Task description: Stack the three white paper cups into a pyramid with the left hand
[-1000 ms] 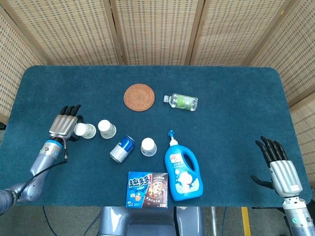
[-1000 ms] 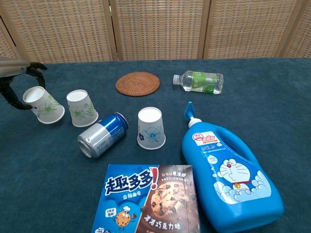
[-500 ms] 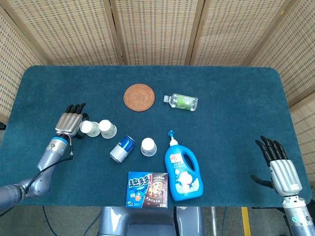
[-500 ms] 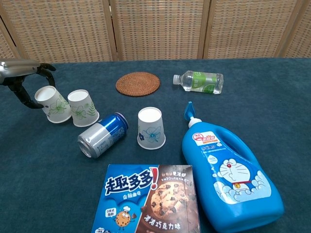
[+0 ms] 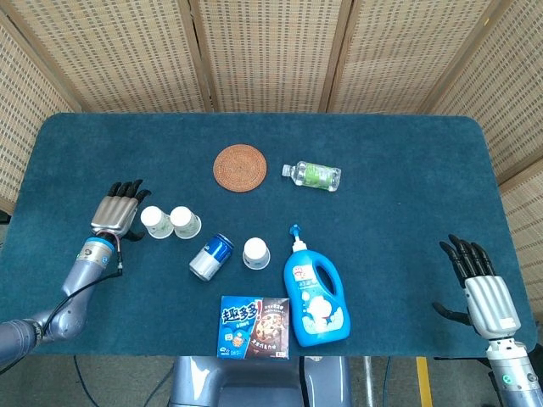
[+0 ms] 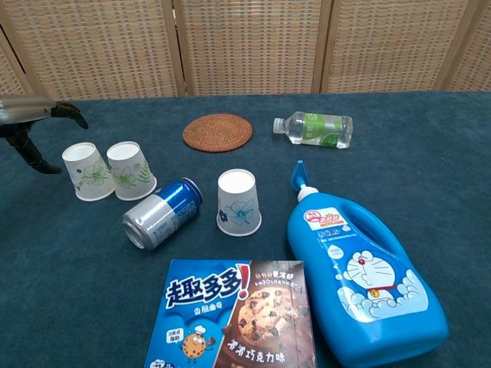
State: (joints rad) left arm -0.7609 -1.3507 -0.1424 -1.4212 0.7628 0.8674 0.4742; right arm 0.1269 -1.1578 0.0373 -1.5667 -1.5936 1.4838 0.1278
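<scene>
The left hand (image 5: 114, 214) sits at the left side of the table (image 5: 407, 170), fingers spread and holding nothing, with a thin strip of cloth between it and the nearest cup. In the chest view its palm and fingers show at the frame's left edge.

Just to its right stand 2 of the 3 white paper cups: the left cup (image 6: 87, 172) and the middle cup (image 6: 131, 170), both upside down, wide rims on the cloth, sides touching or very nearly so; the head view is too small to settle which. Together they form a base row running left to right.

The third cup (image 6: 238, 202) stands apart, also inverted, further right and nearer the robot, its long axis upright. Between it and the pair lies a blue can (image 6: 160, 211) on its side, so the direct line from hand to third cup crosses over or just past the can.

The right hand (image 5: 480, 288) hangs open at the far right, well away and out of this job.

Beyond the third cup, the blue detergent bottle (image 6: 359, 280) crowds its right side, and the cookie box (image 6: 232, 318) sits in front. The freest approach looks to be from above or from the far side, where the cloth is bare up to the coaster (image 6: 217, 132).
</scene>
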